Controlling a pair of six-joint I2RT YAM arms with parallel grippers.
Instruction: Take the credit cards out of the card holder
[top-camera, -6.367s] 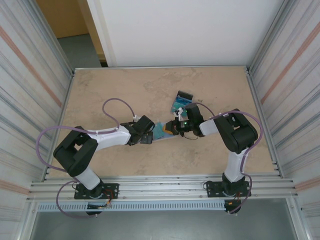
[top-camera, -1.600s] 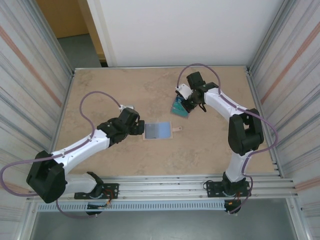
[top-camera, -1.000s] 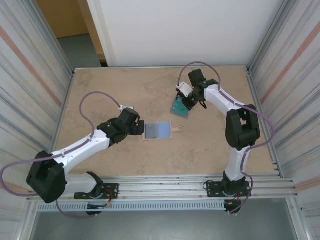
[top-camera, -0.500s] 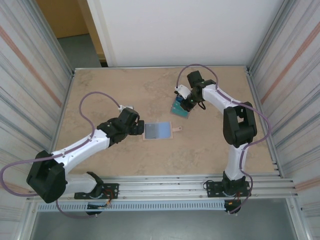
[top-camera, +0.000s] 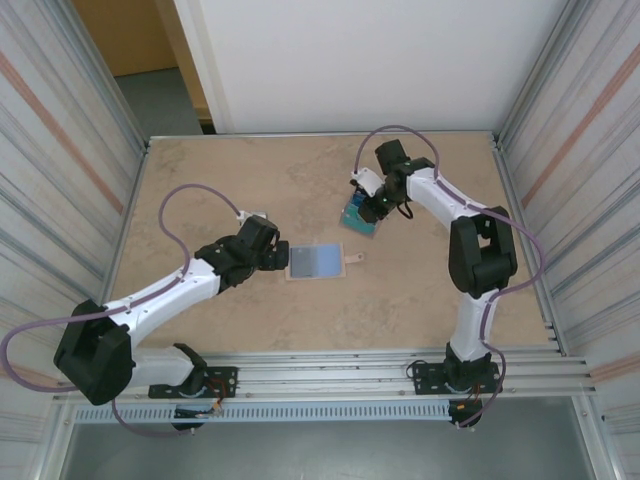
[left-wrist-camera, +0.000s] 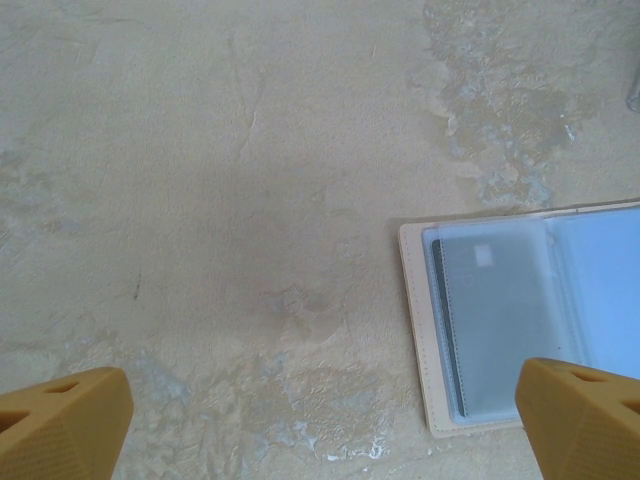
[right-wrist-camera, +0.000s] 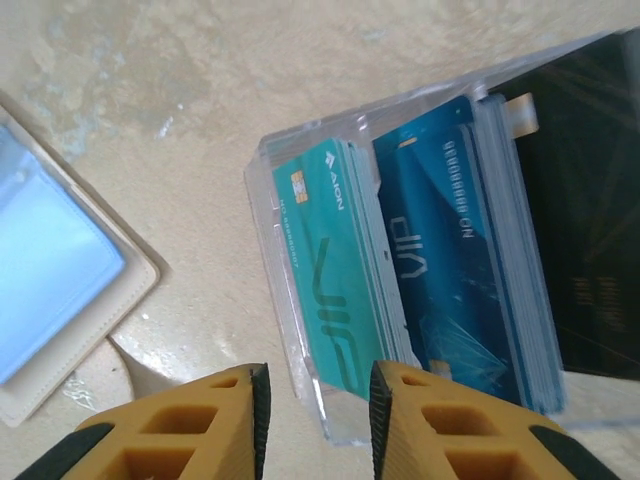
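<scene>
The table (top-camera: 200, 180) is a mottled beige slab. The left arm (top-camera: 170, 290) reaches across it toward the middle, and the right arm (top-camera: 470, 240) bends back toward the far centre.

The card holder (top-camera: 315, 261) lies spread open and flat near the middle of the table, light blue side up, with its snap tab (top-camera: 353, 258) pointing right. It sits just in front of the left hand (top-camera: 283, 258). In the left wrist view this hand (left-wrist-camera: 330, 430) is spread wide and holds nothing. The card holder (left-wrist-camera: 520, 320) lies ahead and off to the right, its near corner just beside the right fingertip (left-wrist-camera: 590, 420). A grey card (left-wrist-camera: 490, 320) shows through its clear sleeve.

A clear box (top-camera: 358, 215) lies further back and to the right, apart from the card holder. The right hand (top-camera: 368, 205) hovers over it. In the right wrist view the box (right-wrist-camera: 290, 180) holds a teal card (right-wrist-camera: 325, 280) and a blue card (right-wrist-camera: 440, 270) side by side. The right hand (right-wrist-camera: 315, 385) is parted by a narrow gap at the box's near edge, with nothing between its fingers.
</scene>
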